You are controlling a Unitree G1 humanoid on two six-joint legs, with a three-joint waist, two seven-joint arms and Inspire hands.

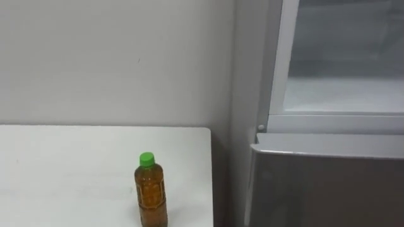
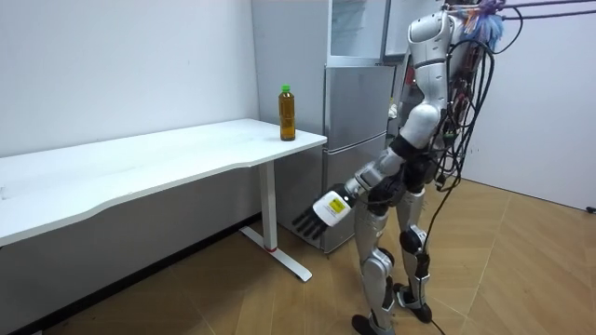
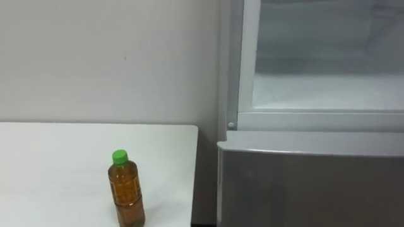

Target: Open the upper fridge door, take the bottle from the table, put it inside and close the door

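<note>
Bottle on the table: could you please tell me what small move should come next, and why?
Probably raise the left hand toward the bottle: it stands upright on the table, ungrasped, the hand hangs open below the tabletop, and the upper fridge is already open.

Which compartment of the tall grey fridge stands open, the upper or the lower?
The upper compartment: its pale white inside is exposed to view, while the flat grey door of the lower one is shut.

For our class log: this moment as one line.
bottle: upright on table | upper fridge: open | left hand: open, low
</note>
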